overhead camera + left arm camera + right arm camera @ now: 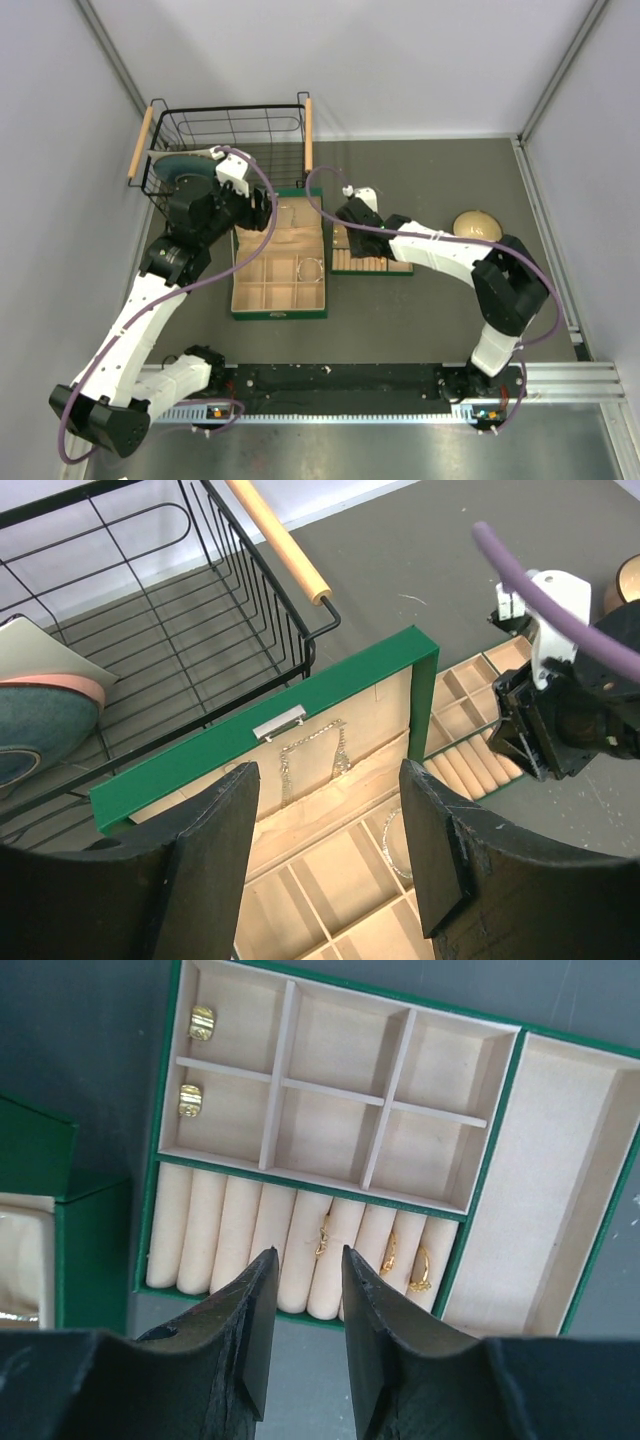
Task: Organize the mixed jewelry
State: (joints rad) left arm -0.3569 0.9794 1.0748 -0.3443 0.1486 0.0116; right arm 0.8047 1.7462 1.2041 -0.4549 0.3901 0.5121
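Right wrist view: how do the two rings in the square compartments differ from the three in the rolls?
The compartment rings are wide, chunky bands lying loose, each in its own compartment. The roll rings are thinner, wedged in slots between rolls. All are gold.

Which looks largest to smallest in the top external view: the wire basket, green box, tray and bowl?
1. Basket, clearly larger than the box, and its raised rim is nearer the camera.
2. Box, open.
3. Tray, partly covered.
4. Bowl, clearly smallest.
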